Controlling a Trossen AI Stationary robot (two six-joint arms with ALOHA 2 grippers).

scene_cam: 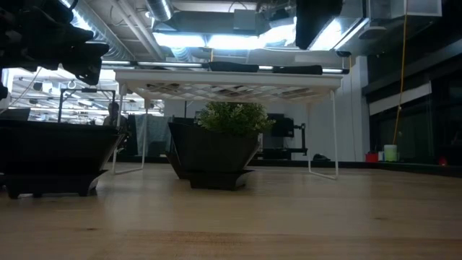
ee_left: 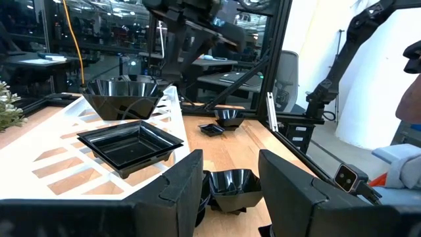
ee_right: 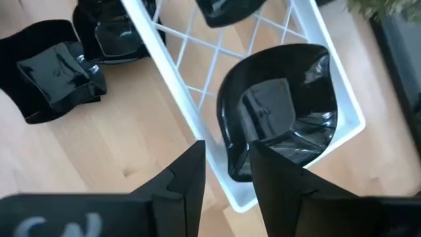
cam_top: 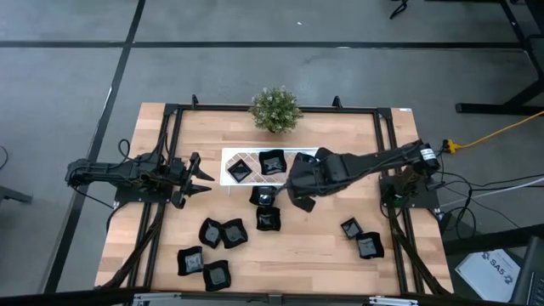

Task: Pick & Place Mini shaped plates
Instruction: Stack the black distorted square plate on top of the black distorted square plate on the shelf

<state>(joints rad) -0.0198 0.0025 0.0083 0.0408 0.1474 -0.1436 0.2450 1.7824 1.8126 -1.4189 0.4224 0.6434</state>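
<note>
A: Where are the mini shaped plates?
B: Most are loose on the wooden table (cam_top: 323, 246). Cluster of four front-left (cam_top: 212, 251), two mid-table just in front of the tray (cam_top: 267, 208), two front-right (cam_top: 361, 238). All black, glossy, greyish centres.

A: And the tray?
B: Long white lattice tray (cam_top: 234, 155) on legs, raised off the table; the low view shows it from underneath. Overhead shows two plates on it: one at the left end (cam_top: 240, 170), one beside it near the middle (cam_top: 272, 161). The right arm covers the right end there.

A: Anything under the arm?
B: Right wrist view shows a third plate (ee_right: 279, 122), rounded outline, sitting on the lattice at the tray's end corner, rim clearly above the tray edge.

A: Right gripper (ee_right: 227, 181) state?
B: Over that end of the tray. Fingers parted with a gap, nothing between them, released. The plate sits just past the fingertips; can't tell if they touch it.

A: Left gripper (cam_top: 200, 177)?
B: Parked left of the tray, pointing at it, fingers spread apart, empty. Its wrist view looks along the tray over the two plates.

A: Other containers?
B: Small green potted plant (cam_top: 274, 109) at the back edge, behind the tray. Pot contents beyond foliage not visible.

A: Readable text?
B: A white sheet on the floor front-right (cam_top: 497, 270) has a dark logo, too small to read. A small blurred mark shows on the right gripper body, illegible.
</note>
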